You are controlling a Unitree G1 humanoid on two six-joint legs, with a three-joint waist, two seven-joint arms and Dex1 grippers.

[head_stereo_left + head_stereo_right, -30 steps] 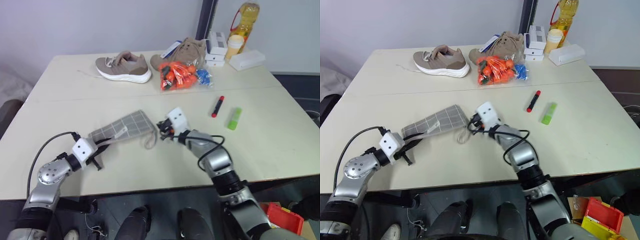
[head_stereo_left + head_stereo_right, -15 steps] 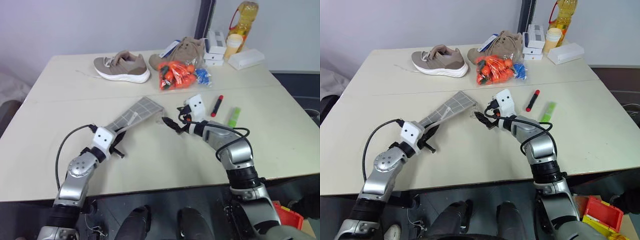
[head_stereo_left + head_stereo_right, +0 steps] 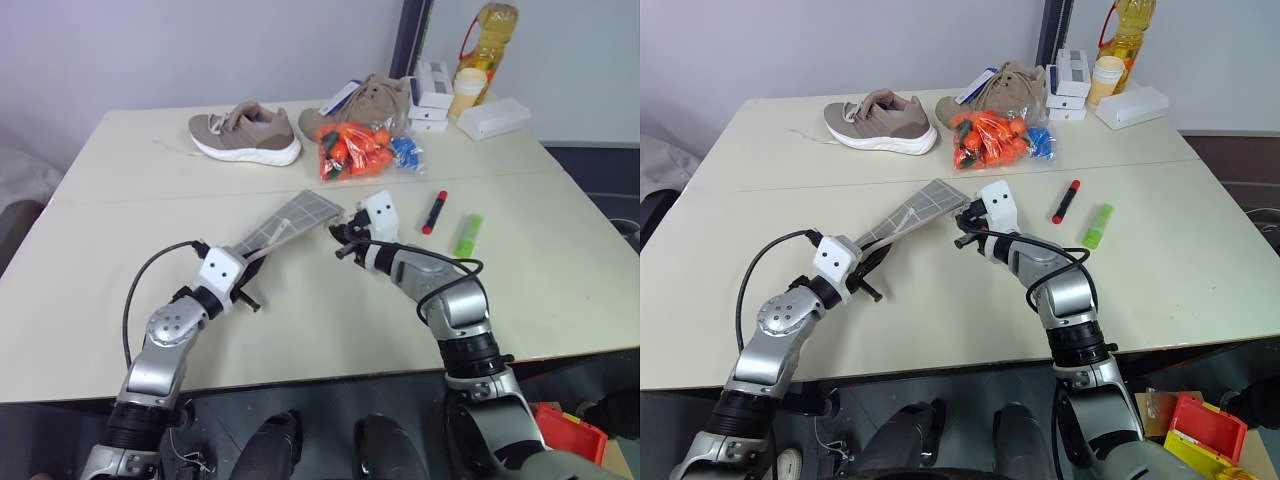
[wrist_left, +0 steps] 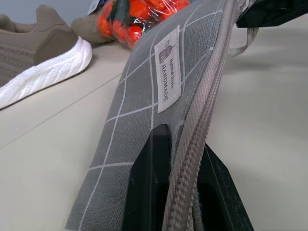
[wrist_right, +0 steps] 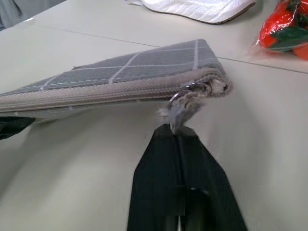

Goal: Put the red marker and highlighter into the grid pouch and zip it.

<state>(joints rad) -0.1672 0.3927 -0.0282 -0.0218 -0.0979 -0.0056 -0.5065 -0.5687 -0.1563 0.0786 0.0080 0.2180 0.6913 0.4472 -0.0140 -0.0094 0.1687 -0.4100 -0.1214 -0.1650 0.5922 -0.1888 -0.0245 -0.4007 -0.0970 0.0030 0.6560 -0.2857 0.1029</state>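
The grid pouch (image 3: 290, 221) is held off the table (image 3: 120, 240), slanting from the left gripper (image 3: 247, 272) at its near left end up to its far right end, which lies just beside the right gripper (image 3: 340, 237); the left gripper's two black fingers (image 4: 149, 185) are pressed together on the pouch's zipper edge, with the white label (image 4: 168, 70) facing up on the grey fabric; the right gripper's fingers (image 5: 180, 185) are pressed together with the grey zipper pull (image 5: 185, 103) at their tips, and the pull's cord is caught between them as far as the right wrist view shows; the zipper line along the pouch looks closed in both wrist views.

The red marker (image 3: 436, 212) lies on the table to the right of the right gripper, apart from it; the highlighter (image 3: 468, 236) lies just right of the marker, slightly nearer; both are outside the pouch.

At the far side of the table sit two tan shoes (image 3: 246, 133), a bag of orange-red items (image 3: 356, 150), white boxes (image 3: 434, 97) and a yellow bottle (image 3: 483, 45).
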